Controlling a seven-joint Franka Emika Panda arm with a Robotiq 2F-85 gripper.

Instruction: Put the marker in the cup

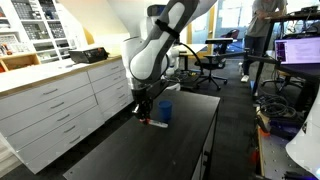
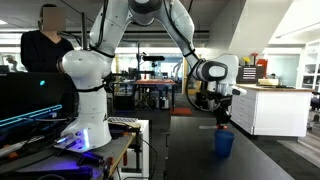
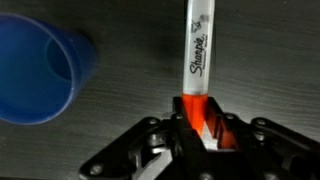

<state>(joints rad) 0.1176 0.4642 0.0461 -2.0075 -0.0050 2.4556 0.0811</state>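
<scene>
Blue cup (image 3: 40,70) stands apart from the marker (image 3: 197,50) clamped between the fingers (image 3: 172,130), dark tabletop (image 3: 125,45) showing between them.

Both exterior views are soft and coarse, bright at windows and ceiling lamps, the dark table (image 1: 190,140) swallowing shadows. In the dim wrist view the red-and-white marker pen (image 3: 198,45) glares, while the small blue cylindrical cup (image 3: 35,70) blurs.
</scene>
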